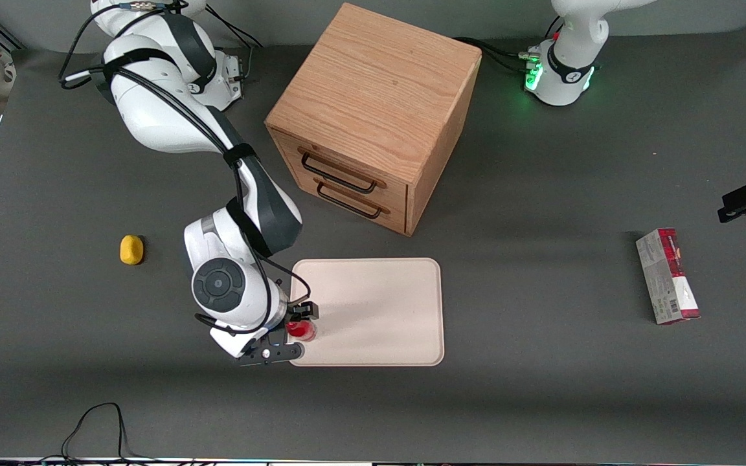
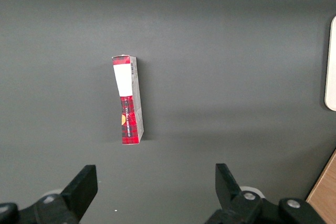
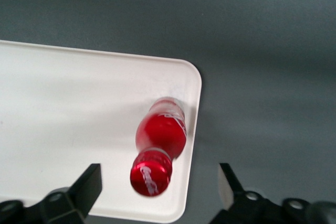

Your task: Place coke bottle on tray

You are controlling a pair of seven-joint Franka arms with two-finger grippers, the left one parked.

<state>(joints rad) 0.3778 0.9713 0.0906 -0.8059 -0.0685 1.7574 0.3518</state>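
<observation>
The coke bottle (image 1: 301, 330), small and red with a red cap, stands upright on the cream-white tray (image 1: 379, 304), close to the tray's corner nearest the front camera at the working arm's end. In the right wrist view the coke bottle (image 3: 160, 135) sits just inside the rounded rim of the tray (image 3: 63, 108). My right gripper (image 1: 296, 331) hovers over the bottle. There the gripper (image 3: 158, 182) is open, its fingers (image 3: 90, 182) wide apart on either side of the cap and clear of it.
A wooden drawer cabinet (image 1: 373, 116) stands farther from the front camera than the tray. A yellow lump (image 1: 131, 250) lies toward the working arm's end of the table. A red-and-grey carton (image 1: 667, 276) lies toward the parked arm's end.
</observation>
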